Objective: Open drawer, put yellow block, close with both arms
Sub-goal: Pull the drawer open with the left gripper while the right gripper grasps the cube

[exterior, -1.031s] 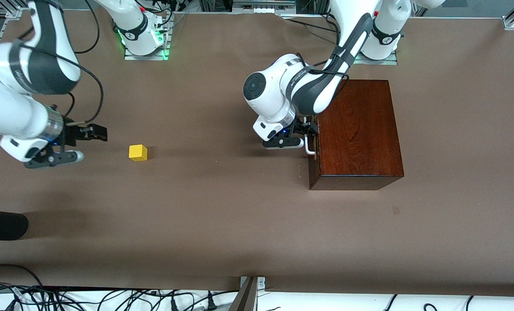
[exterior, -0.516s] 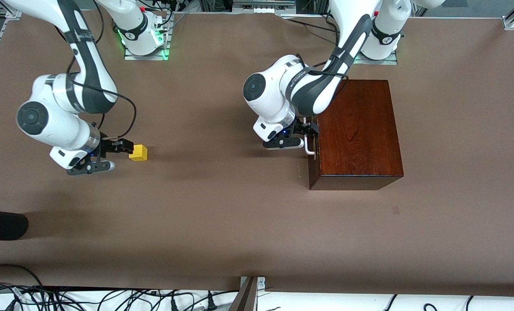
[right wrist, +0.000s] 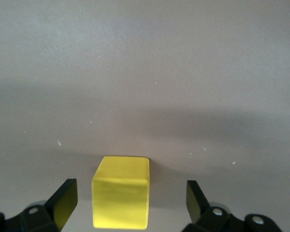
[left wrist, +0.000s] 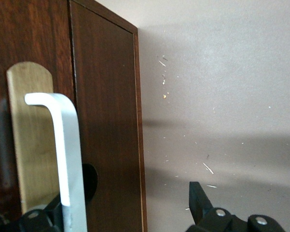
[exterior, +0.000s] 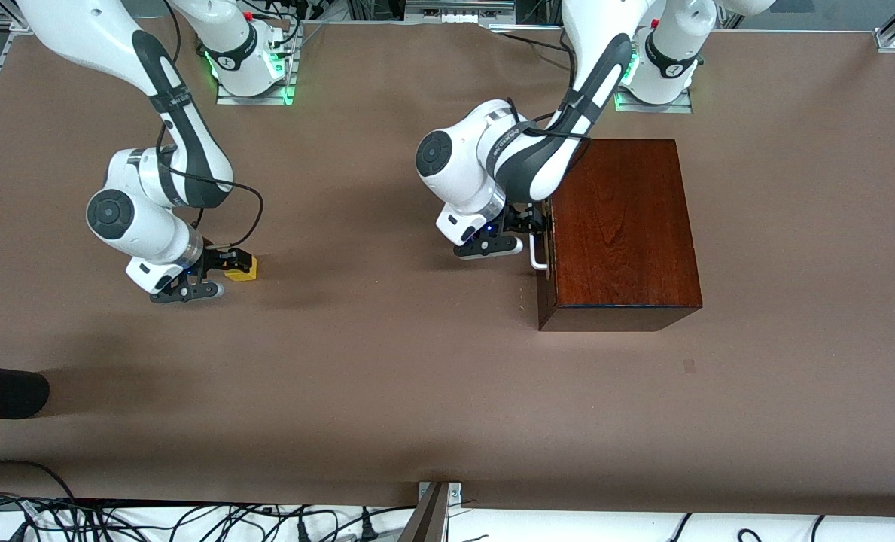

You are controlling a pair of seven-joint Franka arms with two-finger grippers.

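Observation:
The yellow block (exterior: 244,269) lies on the brown table toward the right arm's end. My right gripper (exterior: 225,275) is open and low around it. In the right wrist view the block (right wrist: 120,198) sits between the two black fingers (right wrist: 63,200), with a gap on each side. The reddish-brown box (exterior: 620,226) stands toward the left arm's end, its drawer (left wrist: 106,121) shut flush. My left gripper (exterior: 526,235) is open at the drawer front. The white loop handle (left wrist: 70,159) stands just inside one finger (left wrist: 198,198), with nothing clamped.
A black rounded object (exterior: 3,391) lies at the table's edge toward the right arm's end, nearer the front camera. Cables and a metal bracket (exterior: 436,508) run along the front edge. Bare brown table lies between block and box.
My right arm has swung in toward the block; its open fingers now straddle it. The left arm has shifted slightly at the handle. The drawer and block have not moved.

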